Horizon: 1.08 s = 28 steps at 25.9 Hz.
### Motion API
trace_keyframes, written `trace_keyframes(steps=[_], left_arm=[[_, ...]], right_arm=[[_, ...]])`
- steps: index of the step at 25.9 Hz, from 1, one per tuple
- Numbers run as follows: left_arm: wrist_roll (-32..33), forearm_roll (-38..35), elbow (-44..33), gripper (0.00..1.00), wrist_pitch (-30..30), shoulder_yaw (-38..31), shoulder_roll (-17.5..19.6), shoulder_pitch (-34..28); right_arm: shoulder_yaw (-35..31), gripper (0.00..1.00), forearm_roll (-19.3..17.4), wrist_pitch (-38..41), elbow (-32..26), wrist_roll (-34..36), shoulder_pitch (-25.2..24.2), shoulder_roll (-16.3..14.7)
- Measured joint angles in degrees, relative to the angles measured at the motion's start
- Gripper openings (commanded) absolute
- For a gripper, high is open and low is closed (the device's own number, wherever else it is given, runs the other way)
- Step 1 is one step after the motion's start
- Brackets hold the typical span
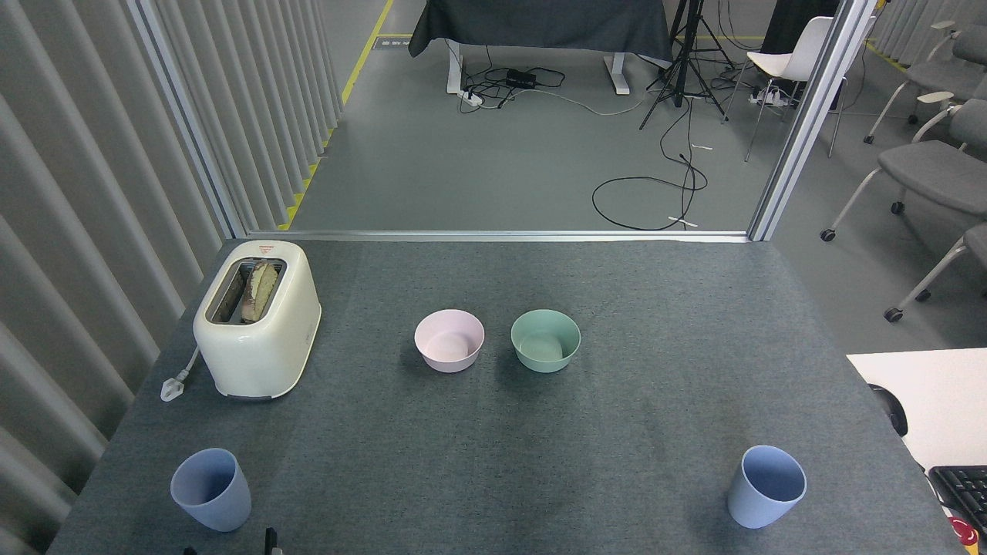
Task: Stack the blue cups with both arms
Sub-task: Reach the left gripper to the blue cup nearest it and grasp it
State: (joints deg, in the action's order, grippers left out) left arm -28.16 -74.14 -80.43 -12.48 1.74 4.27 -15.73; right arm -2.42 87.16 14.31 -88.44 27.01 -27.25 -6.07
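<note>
Barely anything of our arms is showing: at the bottom edge, just right of the left blue cup [211,490], a thin black tip [270,541] and a smaller dark speck beside it are poking into view, most likely fingertips of our left claw, but they are cut off by the frame, so we cannot tell whether that claw is spread or pressed together. Our right claw is lying wholly outside the view. The left blue cup is standing upright near the front left corner of the grey desk [493,462], close to both the left edge and the front edge. The right blue cup [766,487] is standing upright near the front right corner, well apart from the first, with a wide bare stretch of desk running between them. Further back, the pink bowl [449,341] and the green bowl [545,340] are sitting just beside each other near the middle. The cream toaster [257,319] is occupying the left side, behind the left cup, its slots holding something we cannot make out clearly. A keyboard [960,487] is being cut off at the right edge.
</note>
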Motion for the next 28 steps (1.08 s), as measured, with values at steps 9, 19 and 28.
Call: trace_keyframes(steps=[9, 19, 28], left_arm=[[0.0, 2.6, 3.4, 1.0, -0.7, -0.4, 0.2, 3.2], [0.0, 2.8, 8.2, 1.0, -0.8, -0.6, 0.6, 7.2], [-0.1, 2.9, 13.1, 1.0, -0.9, -0.8, 0.7, 11.3]], right_arm=[[0.1, 1.0, 0.0, -0.1, 0.1, 0.0, 0.0, 0.0], [0.1, 1.0, 0.0, -0.1, 0.2, 0.1, 0.0, 0.0], [0.1, 1.0, 0.0, -0.1, 0.3, 0.0, 0.0, 0.0]])
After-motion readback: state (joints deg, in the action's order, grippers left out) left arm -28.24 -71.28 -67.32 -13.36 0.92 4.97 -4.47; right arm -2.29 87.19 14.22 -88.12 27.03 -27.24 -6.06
